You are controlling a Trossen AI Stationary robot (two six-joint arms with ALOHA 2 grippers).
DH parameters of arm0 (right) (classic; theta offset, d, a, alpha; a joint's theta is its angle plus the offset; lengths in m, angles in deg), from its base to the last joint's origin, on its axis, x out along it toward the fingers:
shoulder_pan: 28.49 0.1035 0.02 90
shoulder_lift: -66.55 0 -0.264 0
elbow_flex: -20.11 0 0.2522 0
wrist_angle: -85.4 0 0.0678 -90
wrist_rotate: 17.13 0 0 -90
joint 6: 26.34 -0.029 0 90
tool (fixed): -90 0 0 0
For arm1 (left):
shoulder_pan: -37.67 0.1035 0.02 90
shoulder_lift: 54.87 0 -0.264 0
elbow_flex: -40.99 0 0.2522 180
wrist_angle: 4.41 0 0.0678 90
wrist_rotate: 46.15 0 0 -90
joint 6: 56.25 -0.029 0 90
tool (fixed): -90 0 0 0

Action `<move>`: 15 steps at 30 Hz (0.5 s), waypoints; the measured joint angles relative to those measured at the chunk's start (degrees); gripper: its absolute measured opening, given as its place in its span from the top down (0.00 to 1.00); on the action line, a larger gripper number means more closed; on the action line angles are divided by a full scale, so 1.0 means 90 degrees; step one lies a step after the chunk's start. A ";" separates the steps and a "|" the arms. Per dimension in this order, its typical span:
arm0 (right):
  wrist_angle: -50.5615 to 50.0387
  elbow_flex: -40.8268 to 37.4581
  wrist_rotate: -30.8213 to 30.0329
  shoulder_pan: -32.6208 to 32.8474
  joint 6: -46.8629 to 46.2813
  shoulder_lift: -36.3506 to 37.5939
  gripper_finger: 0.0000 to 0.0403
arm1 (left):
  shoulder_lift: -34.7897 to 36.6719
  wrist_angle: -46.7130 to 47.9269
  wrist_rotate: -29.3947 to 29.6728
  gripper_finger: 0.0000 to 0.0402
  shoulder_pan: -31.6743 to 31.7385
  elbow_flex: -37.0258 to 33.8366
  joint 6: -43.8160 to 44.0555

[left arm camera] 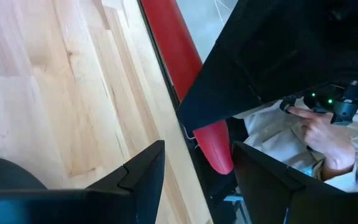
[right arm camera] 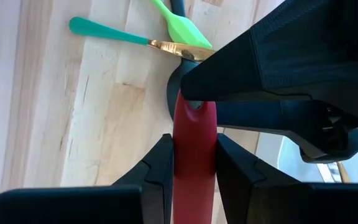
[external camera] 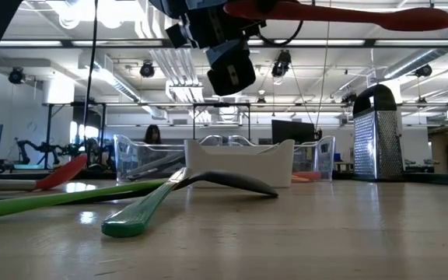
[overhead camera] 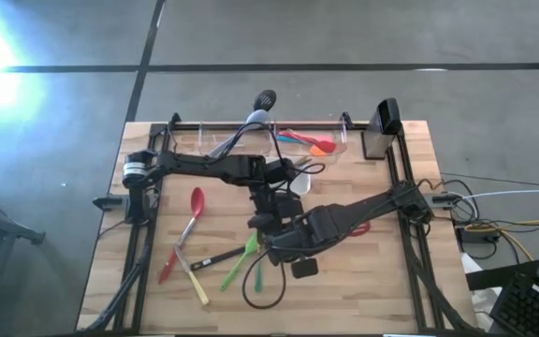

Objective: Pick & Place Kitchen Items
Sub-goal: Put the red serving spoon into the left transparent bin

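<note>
Now right gripper (right arm camera: 194, 171) clamps red utensil (right arm camera: 194, 143).

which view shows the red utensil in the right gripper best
The right wrist view: the red utensil runs between the right gripper fingers, clamped. The low view shows its length overhead. The left wrist view shows a stretch past the open left gripper. The high view shows only a sliver.
</note>
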 joint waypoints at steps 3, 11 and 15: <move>-0.0030 0.0019 0.0013 0.0000 -0.0005 0.0000 0.82 | 0.0000 -0.0029 0.0011 0.53 0.0000 0.0000 0.0035; -0.0077 0.0020 -0.0008 0.0000 -0.0004 0.0000 0.82 | 0.0000 -0.0033 -0.0038 0.69 0.0000 0.0000 0.0169; -0.0095 0.0020 -0.0007 0.0000 -0.0008 0.0000 0.82 | -0.0018 -0.0024 -0.0069 0.85 -0.0002 0.0000 0.0180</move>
